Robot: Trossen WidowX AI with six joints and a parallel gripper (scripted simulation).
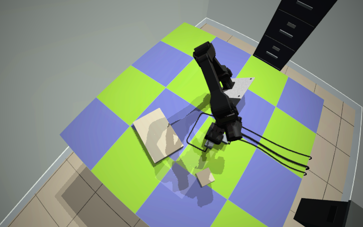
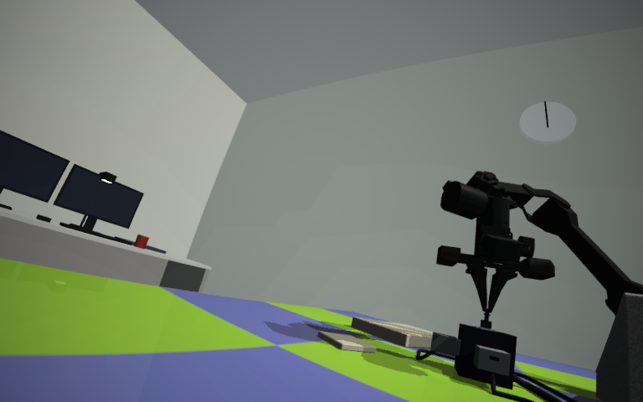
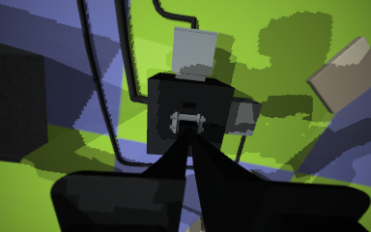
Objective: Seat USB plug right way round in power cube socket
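The black power cube (image 2: 466, 346) (image 3: 161, 92) stands on the checkered table top, mostly hidden under the arm in the top view. The USB plug (image 2: 486, 324) (image 3: 187, 117) stands upright on the cube's top face, with a pale grey bracket-like part showing in the wrist view. Its lower end is hidden, so its depth and which way round it is cannot be told. My gripper (image 2: 486, 311) (image 3: 189, 139) points straight down, directly above the cube, and is shut on the upper part of the plug. A small dark slot (image 3: 189, 104) shows on the cube top beside the plug.
Grey adapters (image 2: 493, 360) (image 3: 194, 50) stick out from the cube's sides. Black cables (image 1: 278, 151) (image 3: 92, 63) run from and around it. A large beige slab (image 1: 158, 134) and a small beige block (image 1: 204, 177) lie nearby. A grey box (image 2: 620, 346) stands by the arm's base.
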